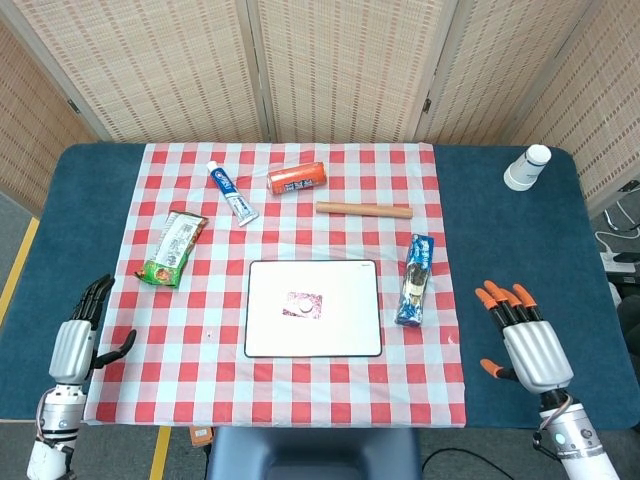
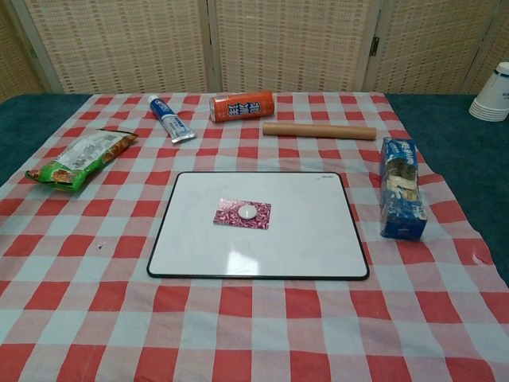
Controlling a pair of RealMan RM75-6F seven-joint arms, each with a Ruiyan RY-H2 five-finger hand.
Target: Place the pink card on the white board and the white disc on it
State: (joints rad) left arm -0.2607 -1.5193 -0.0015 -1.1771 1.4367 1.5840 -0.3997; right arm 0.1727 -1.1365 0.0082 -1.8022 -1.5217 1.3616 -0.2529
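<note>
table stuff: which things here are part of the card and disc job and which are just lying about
Part of the job:
white board
pink card, lying on the board
white disc, on the card

Just lying about:
toothpaste tube
orange can
wooden stick
blue packet
green snack bag
paper cups

My chest view cuts the paper cups (image 2: pixel 494 93) at 3 o'clock; print on the pink card (image 1: pixel 303 304) is unreadable.
</note>
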